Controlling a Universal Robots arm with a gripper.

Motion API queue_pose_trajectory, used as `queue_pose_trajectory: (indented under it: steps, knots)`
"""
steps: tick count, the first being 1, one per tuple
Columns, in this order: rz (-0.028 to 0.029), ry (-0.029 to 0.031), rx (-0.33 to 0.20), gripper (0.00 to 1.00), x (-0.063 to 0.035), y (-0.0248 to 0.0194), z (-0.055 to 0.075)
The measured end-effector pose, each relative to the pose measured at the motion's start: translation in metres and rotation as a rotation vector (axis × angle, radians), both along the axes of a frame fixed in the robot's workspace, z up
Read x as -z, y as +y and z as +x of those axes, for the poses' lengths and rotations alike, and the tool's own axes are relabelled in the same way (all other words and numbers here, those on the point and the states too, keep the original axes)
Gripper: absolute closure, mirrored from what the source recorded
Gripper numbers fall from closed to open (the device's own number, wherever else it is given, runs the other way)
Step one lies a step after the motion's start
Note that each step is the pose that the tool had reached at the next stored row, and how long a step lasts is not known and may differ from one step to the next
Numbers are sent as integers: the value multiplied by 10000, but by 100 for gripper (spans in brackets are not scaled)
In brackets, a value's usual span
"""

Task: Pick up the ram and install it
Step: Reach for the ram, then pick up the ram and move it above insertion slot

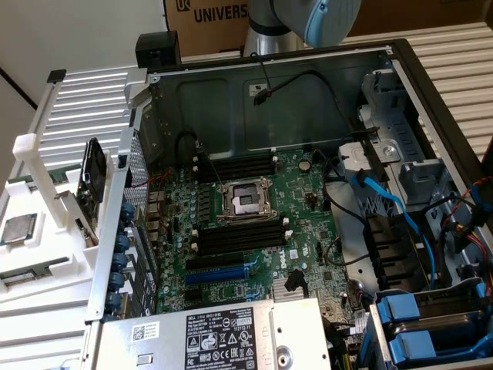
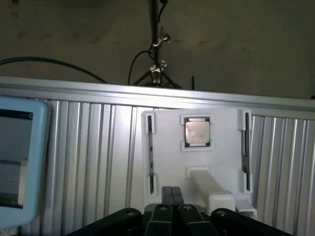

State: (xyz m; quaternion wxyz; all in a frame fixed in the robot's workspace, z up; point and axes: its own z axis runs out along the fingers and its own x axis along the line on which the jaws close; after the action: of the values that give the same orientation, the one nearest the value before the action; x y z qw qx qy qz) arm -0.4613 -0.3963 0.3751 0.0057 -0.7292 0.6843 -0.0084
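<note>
Long, thin, dark circuit-board ram stick: stands on edge in white plastic holder on ribbed metal worktop, near square silver processor chip, outside open grey computer case. Black end effector: clenched, empty, over holder.

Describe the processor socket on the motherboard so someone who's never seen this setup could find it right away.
Look inside the open computer case at the green motherboard. Near its middle, between two banks of long black memory slots, sits the processor socket. It is the one square, silver-framed part among those thin black strips.
</note>
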Motion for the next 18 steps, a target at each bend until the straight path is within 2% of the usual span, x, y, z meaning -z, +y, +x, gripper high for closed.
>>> queue_pose_trajectory:
  steps: [4,7,8,11,18]
  knots:
    - [-1,-1,0,89,1,0,0]
    - [0,-48,0,89,24,0,-1]
    - [0,-145,0,89,47,1,-6]
    - [6,-275,-1,89,56,2,-75]
    - [6,-284,0,89,56,2,-98]
